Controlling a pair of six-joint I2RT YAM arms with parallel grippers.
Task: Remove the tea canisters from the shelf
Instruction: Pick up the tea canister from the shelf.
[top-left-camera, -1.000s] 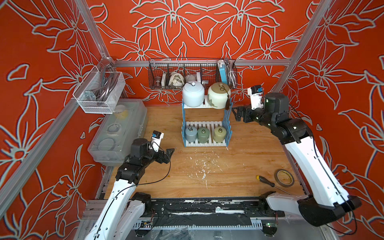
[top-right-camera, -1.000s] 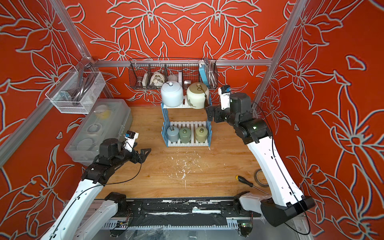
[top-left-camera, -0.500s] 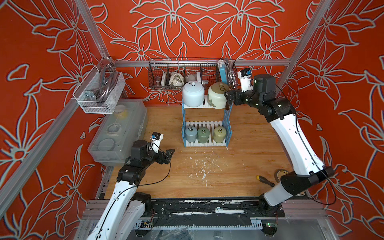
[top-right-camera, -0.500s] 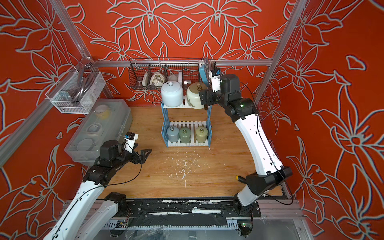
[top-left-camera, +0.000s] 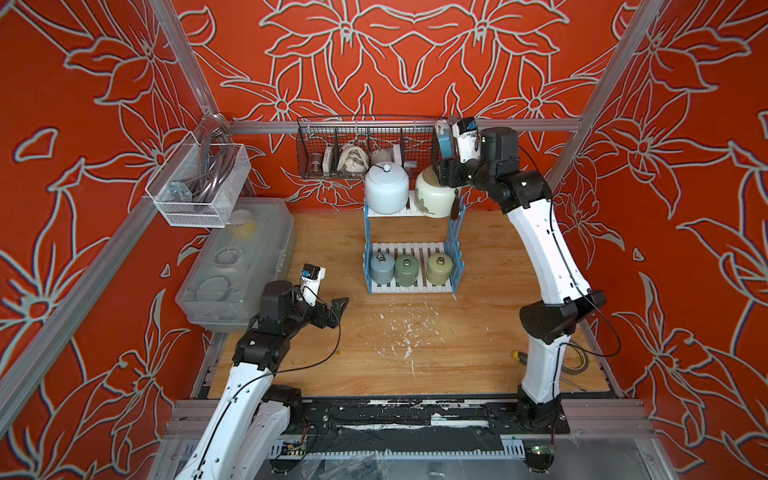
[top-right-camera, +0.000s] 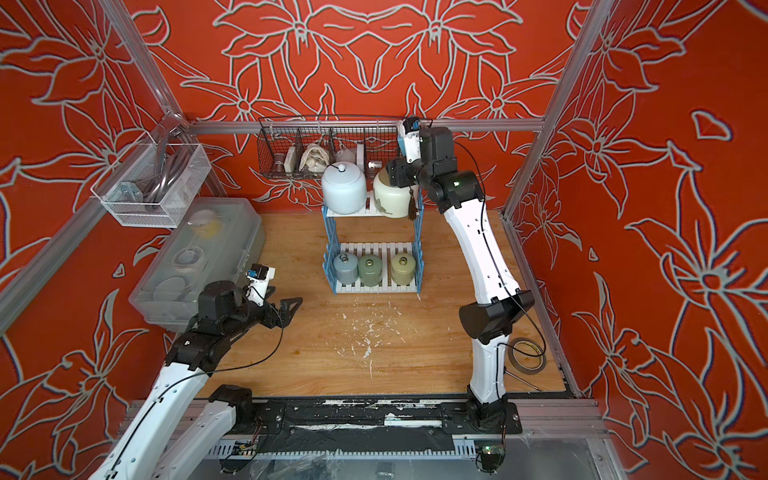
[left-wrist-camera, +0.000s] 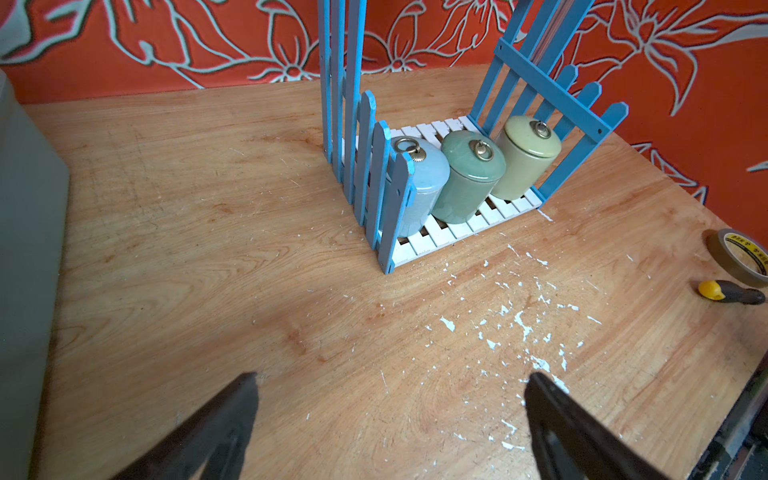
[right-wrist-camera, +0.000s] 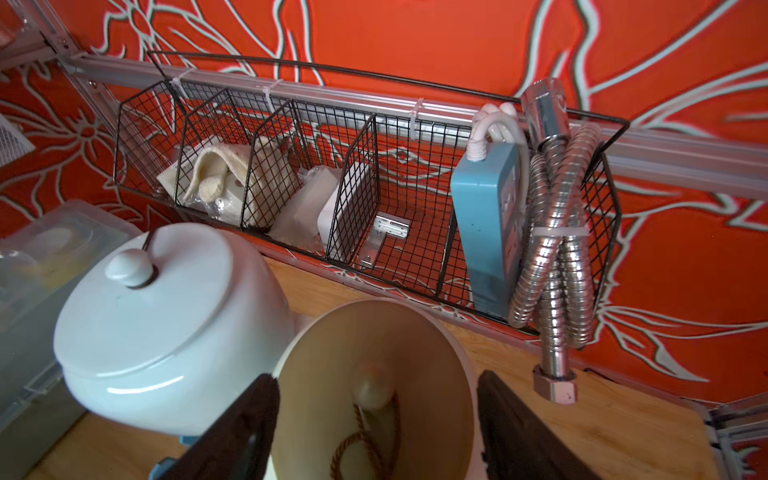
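Note:
The shelf (top-left-camera: 455, 232) stands at the back of the wooden table. On its upper board are a pale blue-white knobbed canister (top-left-camera: 386, 189) and a cream canister (top-left-camera: 434, 197) with a brown tassel. My right gripper (top-left-camera: 434, 176) reaches in from the right. In the right wrist view its fingers (right-wrist-camera: 257, 415) are closing on both sides of the cream canister's lid, not yet pressing it. On the lower board stand the grey-blue (left-wrist-camera: 419, 187), green (left-wrist-camera: 469, 178) and olive (left-wrist-camera: 523, 158) canisters. My left gripper (top-left-camera: 337, 311) hovers open and empty over bare wood, left of the shelf.
A black wire basket (top-left-camera: 365, 149) hangs on the back wall just behind the top board, with a coiled metal hose (right-wrist-camera: 552, 249) beside my right fingers. A white mesh basket (top-left-camera: 199, 187) and clear plastic box (top-left-camera: 241, 257) sit left. Tape roll (top-right-camera: 525, 353) and screwdriver (left-wrist-camera: 731, 291) lie right.
My right arm has swung up and left from beside the shelf to the cream canister on the top board, and its jaws have narrowed around it. The left arm has barely moved.

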